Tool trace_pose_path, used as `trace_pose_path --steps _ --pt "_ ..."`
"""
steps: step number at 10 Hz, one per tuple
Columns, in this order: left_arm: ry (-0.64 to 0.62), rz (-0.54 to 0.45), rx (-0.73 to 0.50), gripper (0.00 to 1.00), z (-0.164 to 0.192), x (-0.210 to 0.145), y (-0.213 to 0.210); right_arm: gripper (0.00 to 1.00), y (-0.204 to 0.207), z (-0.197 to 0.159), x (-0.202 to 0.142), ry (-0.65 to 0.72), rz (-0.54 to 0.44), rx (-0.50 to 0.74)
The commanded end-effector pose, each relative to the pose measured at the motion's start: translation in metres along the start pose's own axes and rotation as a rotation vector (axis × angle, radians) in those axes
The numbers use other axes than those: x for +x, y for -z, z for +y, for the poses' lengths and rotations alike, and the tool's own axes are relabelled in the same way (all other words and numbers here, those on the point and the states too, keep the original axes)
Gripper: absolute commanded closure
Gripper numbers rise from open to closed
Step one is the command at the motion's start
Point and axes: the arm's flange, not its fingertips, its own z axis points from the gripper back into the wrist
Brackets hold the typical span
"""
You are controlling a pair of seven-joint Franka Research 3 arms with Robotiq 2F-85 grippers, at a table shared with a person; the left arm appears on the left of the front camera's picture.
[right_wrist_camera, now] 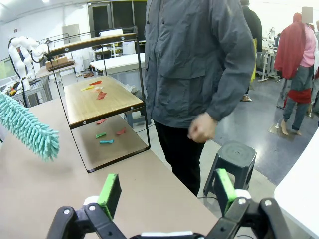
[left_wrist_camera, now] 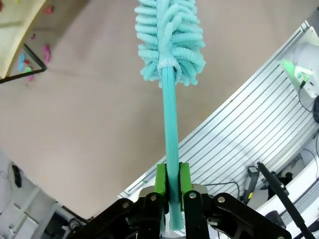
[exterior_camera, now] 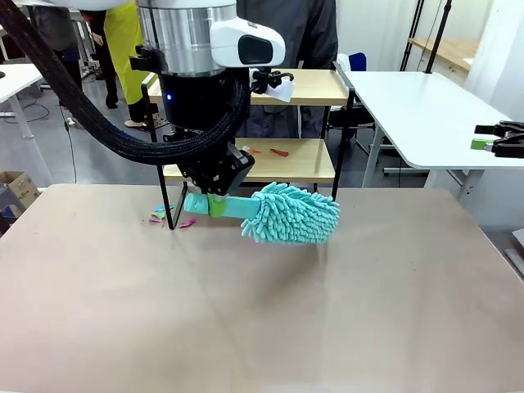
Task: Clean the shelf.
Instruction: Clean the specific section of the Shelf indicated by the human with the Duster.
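A big flat brown table (exterior_camera: 246, 311) takes up most of the room. At the middle of its far edge stands the small shelf (exterior_camera: 307, 160). It has two light wooden boards in a thin black metal frame. A person in a grey jacket (right_wrist_camera: 199, 64) stands just behind the far edge, beside the shelf.

The fluffy blue-green duster with a long plastic handle (exterior_camera: 291, 214) hangs over the table, just in front of the shelf. The left gripper (left_wrist_camera: 172, 177) has its green pads squeezed tight on the handle's end. The right gripper (right_wrist_camera: 167, 191) is wide open and holds nothing.

Little coloured paper scraps (right_wrist_camera: 97, 91) lie on the lower board, and more lie on the table under it.

The shelf looks light, so a hard push with the duster could slide it or tip it off the far edge. The handle could also catch on a thin black leg. Scraps swept too fast could fly onto the floor.
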Motion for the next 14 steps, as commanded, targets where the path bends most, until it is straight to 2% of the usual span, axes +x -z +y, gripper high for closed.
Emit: trace_pose_path --steps 1,3,5,7,9,14 --pt "-0.001 0.007 -0.003 0.87 0.001 0.001 0.002 0.00 0.001 0.001 0.003 -0.004 0.003 -0.001" --pt "-0.137 -0.005 -0.055 0.87 -0.019 0.020 0.030 0.00 0.001 0.001 0.003 -0.004 0.003 -0.001" --pt "-0.289 -0.049 -0.022 0.87 -0.037 0.026 0.044 0.00 0.001 0.001 0.003 -0.004 0.003 -0.001" --pt "-0.462 -0.026 0.042 0.87 -0.054 0.033 0.050 0.00 0.001 0.001 0.003 -0.004 0.003 -0.001" --pt "-0.543 -0.060 0.068 0.87 -0.065 0.049 0.059 0.00 0.001 0.001 0.003 -0.004 0.003 -0.001" --pt "-0.579 -0.222 0.129 0.87 -0.072 0.104 0.101 0.00 0.001 0.001 0.003 -0.004 0.003 -0.001"
